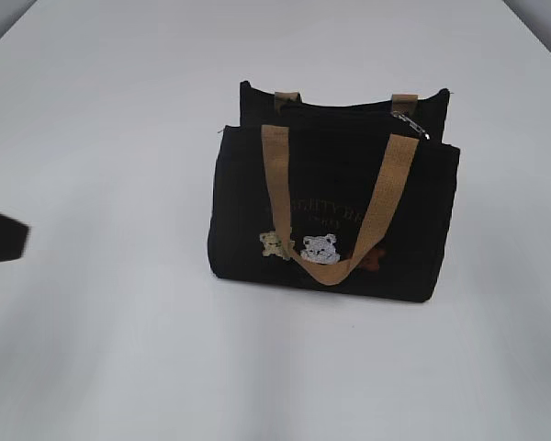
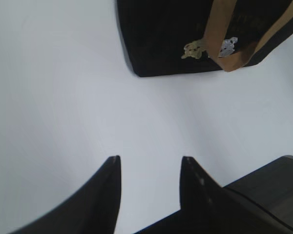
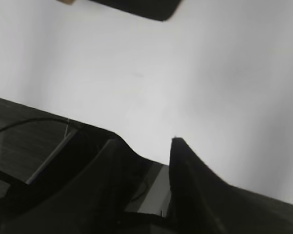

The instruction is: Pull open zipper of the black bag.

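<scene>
The black bag (image 2: 185, 39) stands well apart from the open, empty left gripper (image 2: 149, 168).

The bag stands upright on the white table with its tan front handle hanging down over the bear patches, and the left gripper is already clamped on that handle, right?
Not quite. The left gripper holds nothing: the left wrist view shows its jaws apart over bare table, well short of the bag. The handle does hang down over the bear patches.

Matte black left gripper (image 2: 149, 168) and right gripper (image 3: 144, 146), tapered pointed jaws, thin black cable
</scene>
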Robot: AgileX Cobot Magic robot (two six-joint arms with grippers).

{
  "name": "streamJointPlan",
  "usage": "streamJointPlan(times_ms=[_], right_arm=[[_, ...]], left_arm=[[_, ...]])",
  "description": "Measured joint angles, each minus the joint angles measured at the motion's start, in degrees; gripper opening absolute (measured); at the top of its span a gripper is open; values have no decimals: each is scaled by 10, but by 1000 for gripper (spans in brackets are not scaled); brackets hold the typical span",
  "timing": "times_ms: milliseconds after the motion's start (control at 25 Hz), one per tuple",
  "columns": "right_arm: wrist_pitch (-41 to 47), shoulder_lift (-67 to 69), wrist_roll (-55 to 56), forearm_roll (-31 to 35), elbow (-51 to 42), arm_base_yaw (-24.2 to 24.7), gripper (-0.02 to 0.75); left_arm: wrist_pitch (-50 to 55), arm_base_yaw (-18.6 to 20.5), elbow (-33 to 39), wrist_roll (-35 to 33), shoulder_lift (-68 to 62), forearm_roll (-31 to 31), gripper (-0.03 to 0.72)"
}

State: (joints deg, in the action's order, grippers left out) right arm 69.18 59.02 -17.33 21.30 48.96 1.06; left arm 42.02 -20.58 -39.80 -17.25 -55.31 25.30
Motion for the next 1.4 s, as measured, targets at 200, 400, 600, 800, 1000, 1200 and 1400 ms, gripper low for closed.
streamJointPlan(times_ms=[200, 400, 600, 800, 1000, 1200, 1400], right_arm=[[7, -200, 0, -5, -133, 0, 242], [10, -310, 4, -32, -188, -1, 239], [-25, -382, 5, -63, -196, -1, 236], [-52, -469, 5, -75, -209, -1, 236], [-54, -564, 5, -76, -210, -1, 236], [-55, -594, 8, -80, -211, -1, 236], [-56, -594, 11, -83, -211, -1, 236]], left_arm=[[81, 0, 38, 104, 226, -108, 302], [156, 5, 66, 128, 378, -171, 296], [188, 19, 93, 131, 480, -202, 279], [188, 25, 94, 132, 543, -207, 277], [188, 25, 94, 132, 558, -208, 254], [188, 26, 95, 132, 558, -209, 247], [188, 26, 95, 132, 558, -208, 246]])
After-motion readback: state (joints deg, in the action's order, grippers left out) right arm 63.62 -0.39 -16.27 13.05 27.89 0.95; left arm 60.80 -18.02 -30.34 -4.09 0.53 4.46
